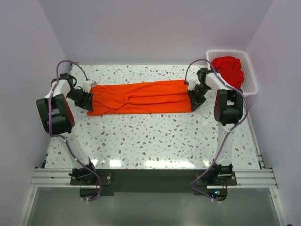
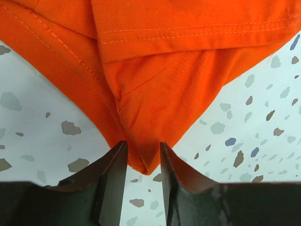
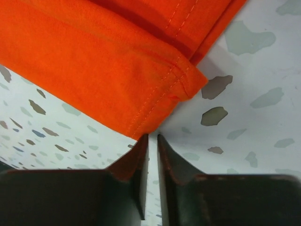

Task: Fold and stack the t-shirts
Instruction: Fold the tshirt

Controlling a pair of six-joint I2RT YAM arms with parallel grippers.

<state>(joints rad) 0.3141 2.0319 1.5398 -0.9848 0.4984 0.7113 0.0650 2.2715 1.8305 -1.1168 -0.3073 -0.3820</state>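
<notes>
A bright orange-red t-shirt (image 1: 141, 96) lies folded into a long flat band across the back of the table, stretched between my two grippers. My left gripper (image 1: 89, 99) is at its left end. In the left wrist view the jaws (image 2: 143, 146) stand narrowly apart, closing on a pointed corner of the shirt (image 2: 188, 47). My right gripper (image 1: 194, 98) is at the right end. In the right wrist view (image 3: 153, 137) it is nearly closed, and the shirt's stitched hem corner (image 3: 94, 61) ends right at the fingertips, with no cloth between them. Deeper red shirts (image 1: 229, 69) are bunched in the basket.
A white plastic lattice basket (image 1: 251, 87) stands at the back right corner, just beyond the right arm. The table is white speckled terrazzo (image 1: 155, 141), enclosed by pale walls on three sides. The arm bases sit on a rail at the near edge.
</notes>
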